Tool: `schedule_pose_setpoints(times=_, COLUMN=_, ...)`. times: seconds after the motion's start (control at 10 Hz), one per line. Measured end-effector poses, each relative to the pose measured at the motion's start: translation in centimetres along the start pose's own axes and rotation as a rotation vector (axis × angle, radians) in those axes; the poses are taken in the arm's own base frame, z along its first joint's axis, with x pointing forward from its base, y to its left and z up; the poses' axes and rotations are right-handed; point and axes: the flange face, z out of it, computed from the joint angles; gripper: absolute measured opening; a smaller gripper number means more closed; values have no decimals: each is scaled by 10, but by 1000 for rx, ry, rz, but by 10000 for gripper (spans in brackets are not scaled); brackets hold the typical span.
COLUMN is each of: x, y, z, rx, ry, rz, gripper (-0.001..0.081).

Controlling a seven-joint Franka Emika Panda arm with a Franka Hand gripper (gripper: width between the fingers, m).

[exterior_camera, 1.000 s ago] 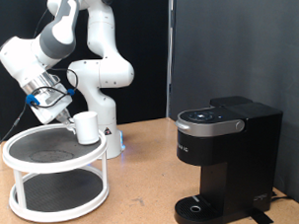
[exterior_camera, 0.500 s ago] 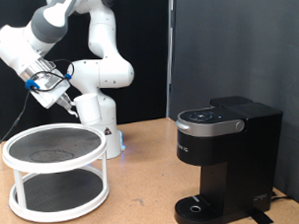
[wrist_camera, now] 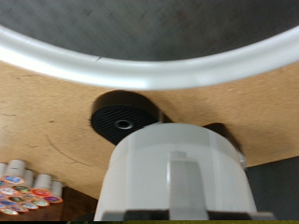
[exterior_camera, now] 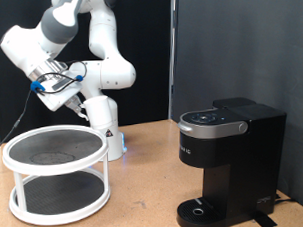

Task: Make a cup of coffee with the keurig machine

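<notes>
My gripper (exterior_camera: 79,96) is high at the exterior view's left, above the two-tier stand. It is shut on the cup (wrist_camera: 177,177), a plain white mug that fills the lower middle of the wrist view. In the exterior view the cup (exterior_camera: 93,109) hangs beside the gripper and is hard to tell from the white arm base behind it. The keurig machine (exterior_camera: 228,156) is black and boxy and stands at the exterior view's right with its lid down. Its round drip base (exterior_camera: 203,210) is bare. The machine also shows in the wrist view (wrist_camera: 126,117), beyond the cup.
A white two-tier round stand (exterior_camera: 55,169) with dark mesh shelves sits on the wooden table at the exterior view's left, and its rim shows in the wrist view (wrist_camera: 140,70). Several coffee pods (wrist_camera: 21,191) lie at a corner of the wrist view. The robot base (exterior_camera: 107,135) stands behind the stand.
The cup has left the stand's top shelf. The gripper rose with it, then swung slightly towards the exterior view's right.
</notes>
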Motion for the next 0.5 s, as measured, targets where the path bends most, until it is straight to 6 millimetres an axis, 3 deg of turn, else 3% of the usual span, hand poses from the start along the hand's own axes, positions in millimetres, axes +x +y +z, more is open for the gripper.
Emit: schedule_pose_setpoints(times=0.5, x=-61, y=27, z=36, rx=172, ry=-48, rz=121, gripper=2)
